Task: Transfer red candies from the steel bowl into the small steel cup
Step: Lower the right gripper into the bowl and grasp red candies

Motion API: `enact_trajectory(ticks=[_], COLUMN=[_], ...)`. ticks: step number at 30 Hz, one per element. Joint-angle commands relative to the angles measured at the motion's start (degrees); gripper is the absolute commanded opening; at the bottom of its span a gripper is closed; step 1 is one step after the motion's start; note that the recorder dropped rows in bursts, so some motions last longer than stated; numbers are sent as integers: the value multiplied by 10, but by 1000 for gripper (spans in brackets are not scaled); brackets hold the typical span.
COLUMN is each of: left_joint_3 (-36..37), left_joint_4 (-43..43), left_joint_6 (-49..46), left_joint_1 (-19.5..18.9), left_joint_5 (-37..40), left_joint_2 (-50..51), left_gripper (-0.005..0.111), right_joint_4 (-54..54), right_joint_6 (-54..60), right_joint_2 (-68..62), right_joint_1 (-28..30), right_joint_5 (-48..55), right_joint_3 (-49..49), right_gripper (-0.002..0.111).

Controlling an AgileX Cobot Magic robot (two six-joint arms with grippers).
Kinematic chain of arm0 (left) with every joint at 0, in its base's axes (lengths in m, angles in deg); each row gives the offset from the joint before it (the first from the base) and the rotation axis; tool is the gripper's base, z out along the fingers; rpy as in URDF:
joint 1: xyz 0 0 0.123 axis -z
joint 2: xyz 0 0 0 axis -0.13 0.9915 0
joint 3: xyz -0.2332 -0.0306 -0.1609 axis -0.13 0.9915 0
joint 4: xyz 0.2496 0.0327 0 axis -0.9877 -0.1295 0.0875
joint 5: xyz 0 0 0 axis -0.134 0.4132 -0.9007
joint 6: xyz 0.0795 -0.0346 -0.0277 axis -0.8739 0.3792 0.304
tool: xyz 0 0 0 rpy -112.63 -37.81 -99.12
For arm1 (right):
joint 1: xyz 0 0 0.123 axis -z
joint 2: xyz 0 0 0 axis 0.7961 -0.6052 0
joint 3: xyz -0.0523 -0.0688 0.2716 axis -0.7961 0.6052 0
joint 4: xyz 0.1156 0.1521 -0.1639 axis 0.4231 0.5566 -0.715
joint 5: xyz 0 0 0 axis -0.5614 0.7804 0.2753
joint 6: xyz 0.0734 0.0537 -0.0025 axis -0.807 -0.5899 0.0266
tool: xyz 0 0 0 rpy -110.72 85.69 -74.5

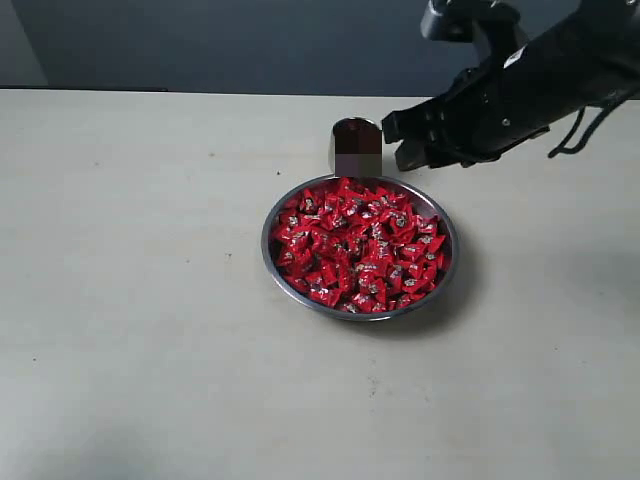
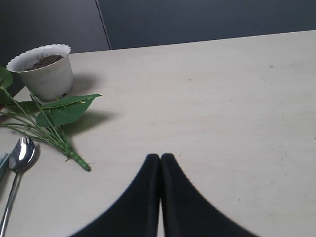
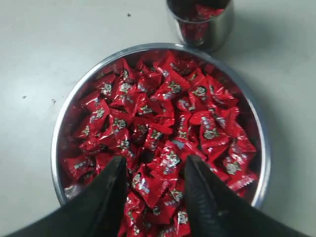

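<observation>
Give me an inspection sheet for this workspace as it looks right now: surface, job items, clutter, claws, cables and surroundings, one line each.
Surface: pale beige table, a few small dark specks.
Job's things: wide shallow shiny steel bowl heaped with red shiny-wrapped candies; small cylindrical steel cup upright close by the bowl's far rim, some red candy inside.
Clutter: white scalloped plant pot with soil, green leafy stem lying beside it, steel spoon; seen only in the left wrist view.
Claws: left claw shut, empty, over bare table; right claw open, empty, above the candies.
Cables: black cable looping off the right arm.
Surroundings: dark wall behind the table.
</observation>
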Motion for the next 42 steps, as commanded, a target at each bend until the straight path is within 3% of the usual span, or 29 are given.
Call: enact_trajectory(ticks=[1, 13, 21, 30, 33, 36, 42], left_joint_3=[3, 3, 3, 3, 3, 3, 3], left_joint_4=[2, 4, 4, 4, 4, 4, 4], left_joint_6=[2, 2, 2, 2, 2, 2, 2], left_joint_1=[1, 1, 1, 1, 1, 1, 1], left_joint_5=[-3, -3, -3, -3, -3, -3, -3], left_joint_2=[-2, -2, -2, -2, -2, -2, -2], left_gripper=[0, 0, 0, 0, 0, 0, 0], right_joint_4=[93, 60, -12, -10, -8, -8, -14], right_joint_6=[100, 143, 91, 89, 88, 85, 75], right_joint_2=[-61, -146, -146, -173, -180, -173, -137], right_joint_1=[2, -71, -78, -78, -78, -78, -78], right_joint_5=[-6, 50, 50, 48, 52, 53, 56], right_joint_3=[-9, -11, -10, -10, -10, -10, -10], right_gripper=[38, 38, 38, 38, 29, 0, 0])
